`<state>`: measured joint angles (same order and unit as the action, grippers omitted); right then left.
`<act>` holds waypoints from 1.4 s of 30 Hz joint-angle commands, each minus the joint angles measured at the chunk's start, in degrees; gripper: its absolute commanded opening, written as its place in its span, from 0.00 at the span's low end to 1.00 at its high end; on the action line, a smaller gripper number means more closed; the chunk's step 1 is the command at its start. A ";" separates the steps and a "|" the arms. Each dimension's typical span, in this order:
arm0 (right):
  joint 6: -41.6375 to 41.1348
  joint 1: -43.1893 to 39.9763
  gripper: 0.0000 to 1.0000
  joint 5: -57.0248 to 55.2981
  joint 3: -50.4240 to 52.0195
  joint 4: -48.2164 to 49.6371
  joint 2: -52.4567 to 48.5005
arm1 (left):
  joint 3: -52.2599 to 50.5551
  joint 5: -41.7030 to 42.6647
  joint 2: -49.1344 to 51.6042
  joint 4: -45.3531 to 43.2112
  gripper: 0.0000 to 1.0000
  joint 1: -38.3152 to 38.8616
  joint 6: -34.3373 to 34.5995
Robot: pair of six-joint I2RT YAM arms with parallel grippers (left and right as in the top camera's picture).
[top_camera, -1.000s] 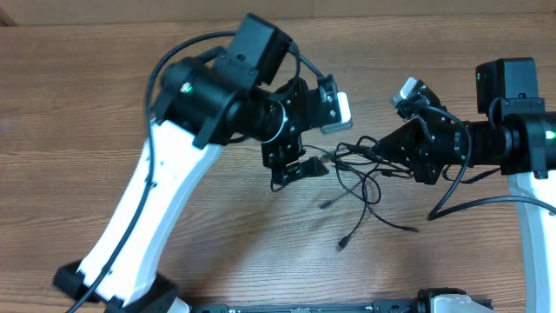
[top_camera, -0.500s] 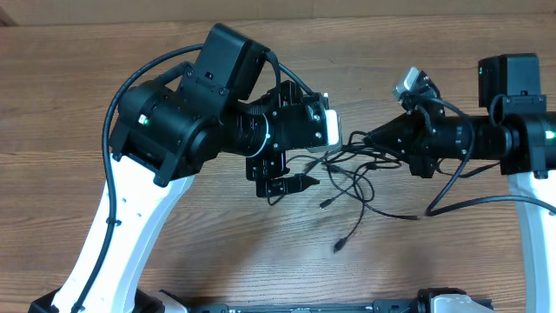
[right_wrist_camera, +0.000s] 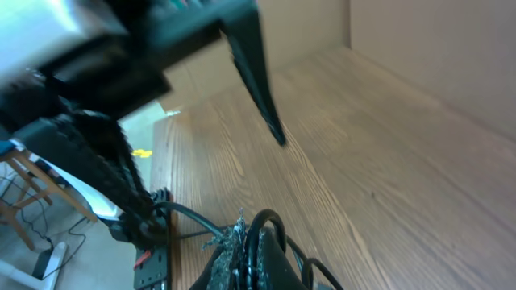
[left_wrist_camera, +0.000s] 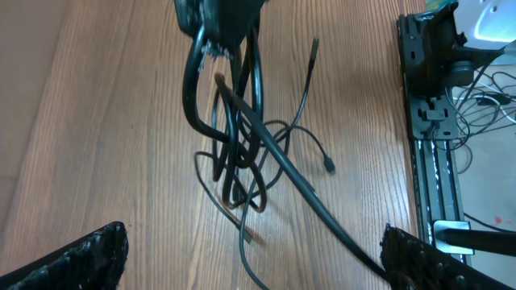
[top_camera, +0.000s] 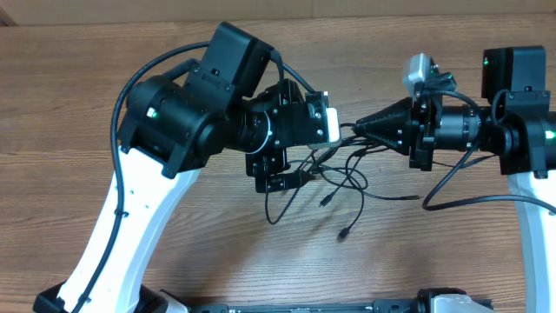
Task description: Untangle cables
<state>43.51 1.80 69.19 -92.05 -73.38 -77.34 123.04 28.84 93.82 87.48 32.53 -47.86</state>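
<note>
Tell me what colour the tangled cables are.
The cables are black, clearest in the left wrist view.

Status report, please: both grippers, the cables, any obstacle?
Left gripper open, jaws wide, facing the cables. Right gripper shut on the cables, loose ends hanging above the table. Nothing seen between left jaws and tangle.

Overhead, the light falls even and soft across the bench (top_camera: 78,78). There's no glare on the wood, just a faint, fuzzy shadow beside the left arm (top_camera: 130,200), and the thin cables (top_camera: 347,169) read crisp. In the left wrist view it's bright. The cables are sharp mid-frame, the left fingers (left_wrist_camera: 76,258) sit dark and soft-edged in the bottom corners, and the top right corner blows out white. The right wrist view is the rough one, with a warm cast. Everything close to the lens is smeared, the top left is washed out, and the wood grain farther back looks slightly soft.
</note>
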 commanded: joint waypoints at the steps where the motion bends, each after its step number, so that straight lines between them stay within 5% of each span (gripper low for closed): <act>1: -0.02 -0.33 0.04 7.39 -1.84 2.16 0.94 | 0.48 -0.24 2.60 -0.83 1.00 0.13 0.96; 21: -0.04 -0.33 0.04 11.91 -1.84 4.79 0.94 | 0.44 14.91 6.05 -4.66 0.99 0.22 2.89; 23: -0.02 -0.33 0.04 11.91 -1.84 4.79 0.94 | 0.44 14.73 6.05 -4.63 0.82 0.22 2.89; 25: -0.04 -0.33 0.04 11.91 -1.84 4.79 0.94 | 0.42 14.67 6.05 -4.61 0.42 0.22 2.91; 28: -0.04 -0.33 0.04 11.93 -1.84 4.76 0.94 | 0.44 14.67 6.05 -4.61 0.06 0.22 2.91; 42: -4.00 -0.35 0.04 -1.20 -1.84 4.11 0.94 | 0.44 14.34 5.92 -4.13 0.04 0.09 3.10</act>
<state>42.15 1.80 75.24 -92.05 -69.10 -77.30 123.02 41.47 99.57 83.55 32.53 -44.97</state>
